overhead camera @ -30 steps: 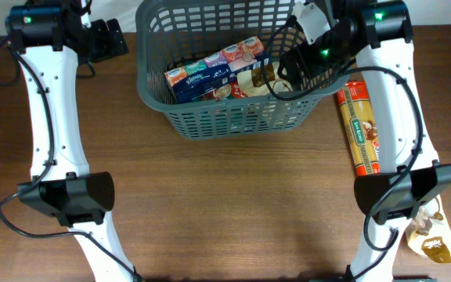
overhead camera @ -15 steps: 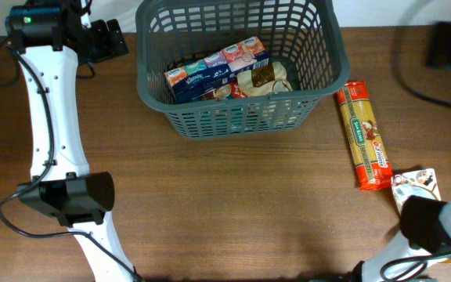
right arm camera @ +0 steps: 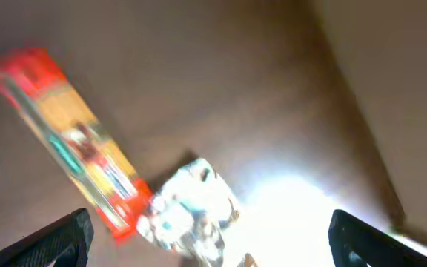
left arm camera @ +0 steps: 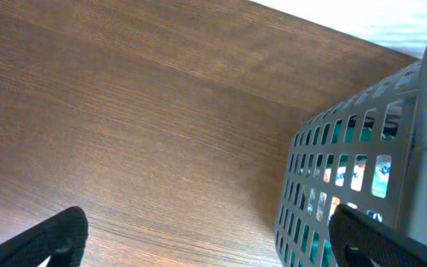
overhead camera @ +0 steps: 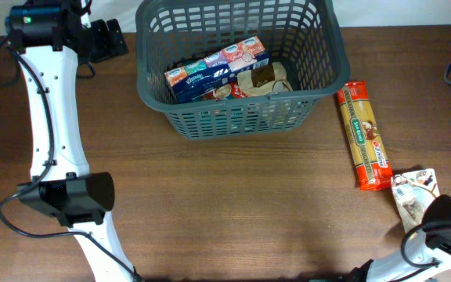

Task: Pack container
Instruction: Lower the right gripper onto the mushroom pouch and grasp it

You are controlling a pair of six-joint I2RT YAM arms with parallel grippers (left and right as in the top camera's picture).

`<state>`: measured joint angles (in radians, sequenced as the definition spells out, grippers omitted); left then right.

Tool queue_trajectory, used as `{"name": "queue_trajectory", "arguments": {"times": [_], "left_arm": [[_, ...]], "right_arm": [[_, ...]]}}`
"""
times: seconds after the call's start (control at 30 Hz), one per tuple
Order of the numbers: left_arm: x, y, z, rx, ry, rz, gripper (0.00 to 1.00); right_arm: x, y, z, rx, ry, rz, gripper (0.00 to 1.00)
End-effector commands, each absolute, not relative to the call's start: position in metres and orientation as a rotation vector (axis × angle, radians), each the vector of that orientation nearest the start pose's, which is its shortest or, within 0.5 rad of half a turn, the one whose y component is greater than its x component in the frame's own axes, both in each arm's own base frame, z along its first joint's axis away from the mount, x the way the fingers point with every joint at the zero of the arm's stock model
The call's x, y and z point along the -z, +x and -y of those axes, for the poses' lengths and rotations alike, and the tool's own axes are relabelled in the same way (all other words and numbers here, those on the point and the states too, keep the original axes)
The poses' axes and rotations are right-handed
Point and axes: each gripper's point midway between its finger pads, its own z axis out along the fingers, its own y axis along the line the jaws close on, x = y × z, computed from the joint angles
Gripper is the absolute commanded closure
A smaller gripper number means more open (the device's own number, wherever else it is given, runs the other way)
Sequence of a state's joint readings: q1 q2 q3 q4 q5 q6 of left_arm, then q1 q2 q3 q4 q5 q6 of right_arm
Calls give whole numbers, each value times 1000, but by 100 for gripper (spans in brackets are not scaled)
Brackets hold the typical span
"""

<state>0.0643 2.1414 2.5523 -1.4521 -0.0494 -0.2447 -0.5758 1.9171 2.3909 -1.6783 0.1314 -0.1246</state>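
The container (overhead camera: 237, 117), a dark grey lattice basket, stands at the table's back middle. It holds a blue box (overhead camera: 210, 72) and several packets. In the left wrist view its slotted wall (left arm camera: 362, 170) fills the right side. My left gripper (overhead camera: 106, 37) hovers left of the basket, open (left arm camera: 210, 239), with only bare table between its fingers. The right gripper (right arm camera: 210, 239) is open and empty above a long pasta packet (right arm camera: 65, 141) and a white packet (right arm camera: 187, 211), both blurred. In the overhead view the right gripper is out of frame.
The pasta packet (overhead camera: 364, 135) lies on the table right of the basket, and the white packet (overhead camera: 415, 192) lies just below its near end. The right arm's lower part (overhead camera: 445, 227) sits at the bottom right corner. Wood table (overhead camera: 233, 204) stretches in front.
The right arm has pulled away from over the basket's right side and swung off to the right, out of the overhead view. The left arm has not moved.
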Motion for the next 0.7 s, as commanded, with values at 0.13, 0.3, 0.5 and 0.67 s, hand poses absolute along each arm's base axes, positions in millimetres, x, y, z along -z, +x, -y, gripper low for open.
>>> {"name": "queue_trajectory", "arguments": {"times": [0.13,0.3,0.5,0.67], "left_arm": [[-290,485,-40,8,-427,-2536,1],[-290,485,-41,8,-427,-2536,1],[-290,485,-40,8,-427,-2535,1],[-289,484,-40,8,-427,-2541,1]], "right_arm": [[-187,263,231,174,773,-3123,1],[-140,244,216,87,789,-3254,1],[-106,234,204,12,798,-3304,1],[-102,233,208,57,796,-3308,1]]}}
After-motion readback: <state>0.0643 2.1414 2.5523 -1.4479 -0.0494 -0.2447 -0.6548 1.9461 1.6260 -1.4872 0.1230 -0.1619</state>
